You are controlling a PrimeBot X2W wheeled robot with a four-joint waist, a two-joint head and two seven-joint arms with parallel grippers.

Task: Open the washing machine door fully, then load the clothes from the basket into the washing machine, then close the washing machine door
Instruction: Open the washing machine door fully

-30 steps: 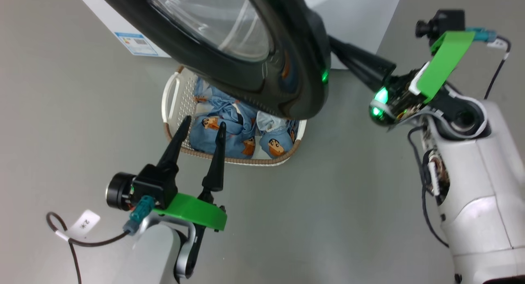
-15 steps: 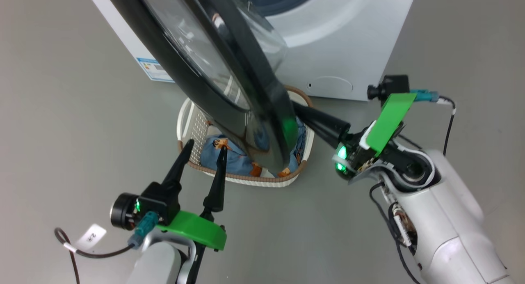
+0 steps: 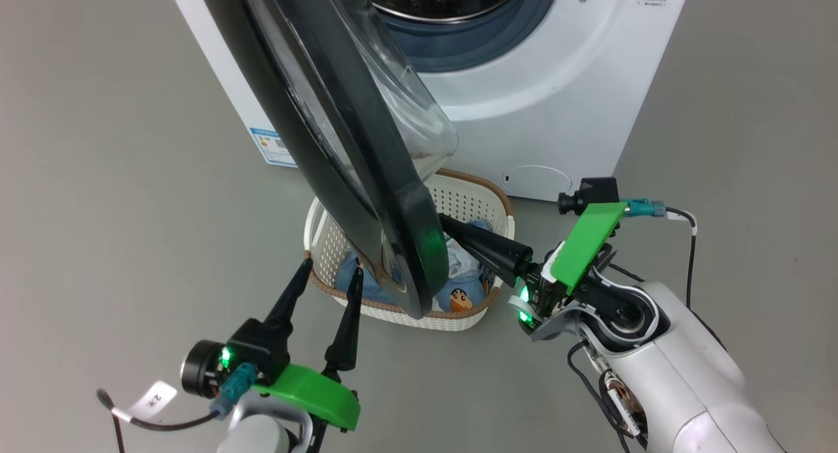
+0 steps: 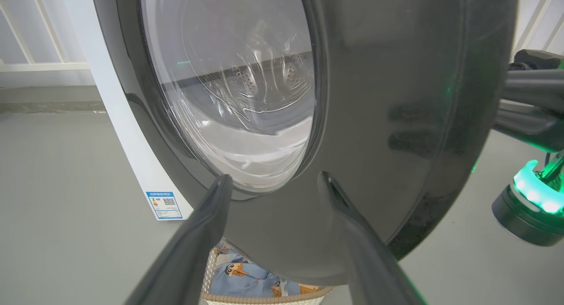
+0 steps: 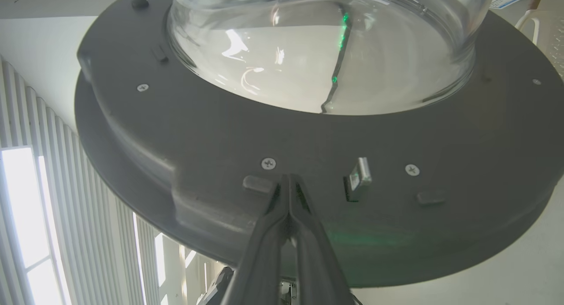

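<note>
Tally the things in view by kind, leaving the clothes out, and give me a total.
Washing machine: 1
Washing machine door: 1
Basket: 1
Grippers: 2, the left gripper and the right gripper
Total: 5

I am finding the washing machine door [image 3: 393, 224] hanging above the basket [image 3: 481, 190], blocking vertical entry over its left half. The right tool [image 5: 288, 178] is crossing the right half. The drum mouth [image 3: 452, 1] is standing unobstructed.
</note>
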